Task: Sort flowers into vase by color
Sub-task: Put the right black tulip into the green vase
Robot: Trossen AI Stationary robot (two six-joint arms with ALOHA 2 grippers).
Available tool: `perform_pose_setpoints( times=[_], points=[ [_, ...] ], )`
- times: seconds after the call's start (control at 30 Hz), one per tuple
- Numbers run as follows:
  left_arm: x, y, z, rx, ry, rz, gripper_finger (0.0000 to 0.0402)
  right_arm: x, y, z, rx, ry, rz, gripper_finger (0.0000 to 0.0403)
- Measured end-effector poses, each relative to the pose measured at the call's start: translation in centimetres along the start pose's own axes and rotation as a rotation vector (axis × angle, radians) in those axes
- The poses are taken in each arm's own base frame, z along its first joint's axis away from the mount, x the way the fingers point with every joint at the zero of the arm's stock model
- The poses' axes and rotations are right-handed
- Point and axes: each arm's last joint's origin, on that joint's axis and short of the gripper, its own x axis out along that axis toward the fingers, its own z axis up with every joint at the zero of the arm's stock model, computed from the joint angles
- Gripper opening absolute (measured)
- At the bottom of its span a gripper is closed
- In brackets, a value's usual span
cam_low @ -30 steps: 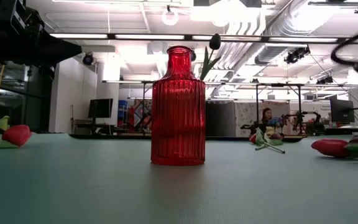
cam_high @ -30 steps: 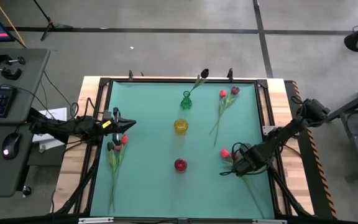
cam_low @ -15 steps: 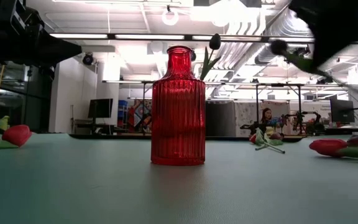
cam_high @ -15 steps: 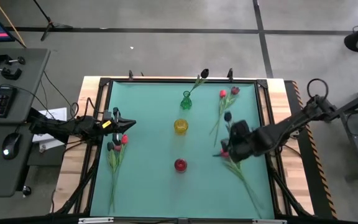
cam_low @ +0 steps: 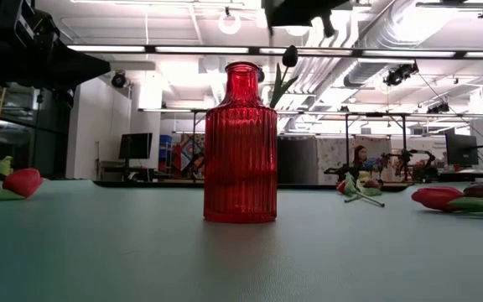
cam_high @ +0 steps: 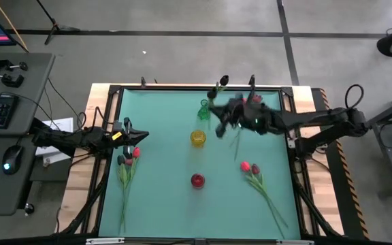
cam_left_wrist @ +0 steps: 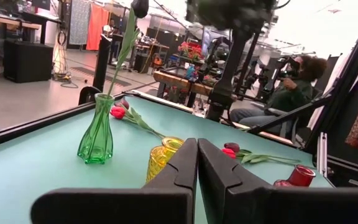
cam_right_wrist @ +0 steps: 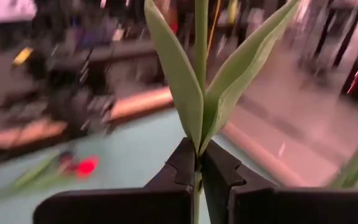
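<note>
My right gripper [cam_high: 222,116] hangs over the table's far middle, just right of the green vase [cam_high: 203,109], shut on a tulip's green stem [cam_right_wrist: 200,37]; that tulip's near-black head shows by the vase. The green vase holds one near-black tulip [cam_high: 223,80]. The yellow vase [cam_high: 197,138] and the red vase [cam_high: 197,180] stand in a row nearer. Tulips lie flat at the left [cam_high: 126,163], at the right [cam_high: 254,173] and at the far right [cam_high: 256,99]. My left gripper [cam_high: 139,136] waits shut at the left edge, holding nothing. My right gripper pinches the tulip's stem between its two fingers, right where two long leaves branch off [cam_right_wrist: 199,140]. Stem and leaves [cam_right_wrist: 173,74] stand out beyond the fingertips. The tulip is lifted clear of the table.
The red vase [cam_low: 241,147] stands in the near middle. My right arm [cam_high: 305,122] reaches across the far right tulips. Black frame rails [cam_high: 182,88] border the green mat. Bare mat lies between the vases and the left tulips.
My right gripper has taken one tulip out of the right-hand bunch, lifted it clear and swung quickly toward the far edge and leftward, up to the green vase. The other tulips of that bunch stay on the mat. My left arm has kept still.
</note>
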Motion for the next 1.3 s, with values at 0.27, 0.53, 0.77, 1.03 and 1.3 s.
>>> perform_pose_setpoints(
  times=[0.27,0.53,0.77,1.03,1.3],
  points=[
    [0.0,0.0,0.0,0.000,-0.001,0.000,0.0000,3.9,-3.4,0.1,-0.045,-0.132,-0.068,0.0000],
    [0.0,0.0,0.0,0.000,-0.001,0.000,0.0000,4.1,-4.6,0.9,-0.023,-0.206,-0.104,0.0000],
    [0.0,0.0,0.0,-0.001,-0.001,0.000,0.0000,4.3,-5.4,0.6,-0.030,-0.176,-0.155,0.0000],
    [0.0,0.0,0.0,0.000,0.000,0.000,0.0000,4.4,-5.7,0.2,-0.038,-0.129,-0.185,0.0000],
    [0.0,0.0,0.0,0.000,-0.001,0.000,0.0000,4.4,-5.7,0.4,-0.033,-0.146,-0.185,0.0000]
  ],
)
